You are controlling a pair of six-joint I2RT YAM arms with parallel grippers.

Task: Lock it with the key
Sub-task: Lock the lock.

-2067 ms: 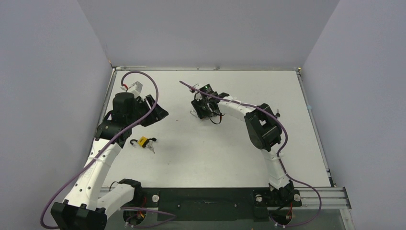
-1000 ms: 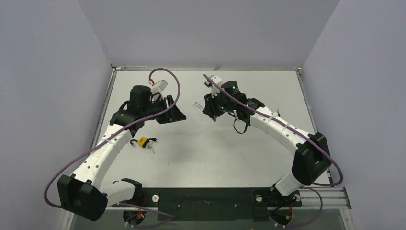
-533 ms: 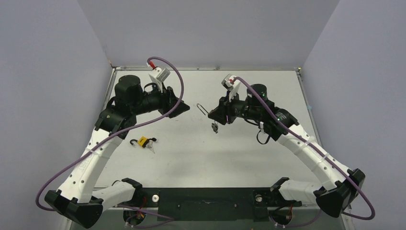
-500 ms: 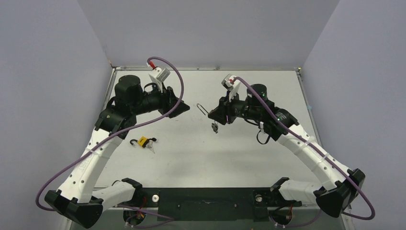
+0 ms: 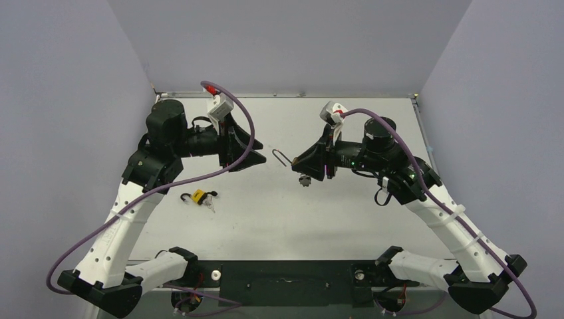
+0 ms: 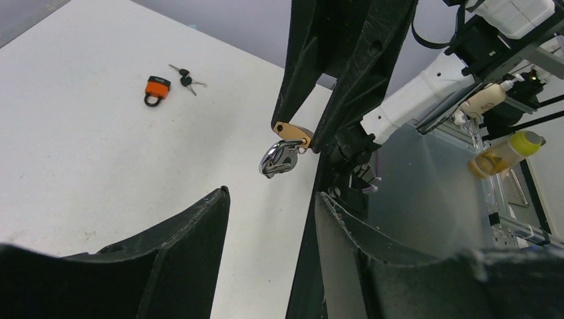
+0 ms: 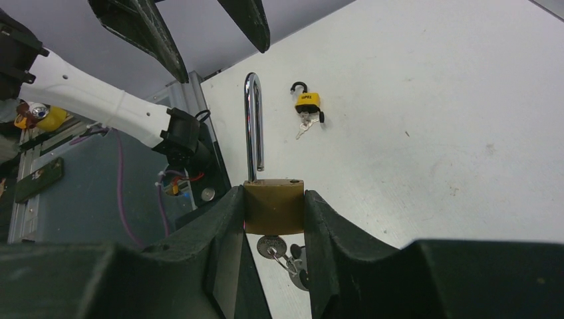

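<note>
Right jaws: clamped on the brass body of the padlock (image 7: 273, 207), which is held above the counter (image 5: 332, 219) between the two arms. Gripping the flat sides leaves both ends free. The shackle (image 7: 251, 119) projects forward with its short leg out of the body. The key (image 7: 269, 246) sits at the opposite end, apparently seated in the cylinder, though the view there is cramped.

Left jaws: apart, empty, facing the shackle tip from near it, probably placed to press the shackle home or work the key.

A second padlock (image 5: 197, 195) with keys lies on the counter, well apart.
</note>
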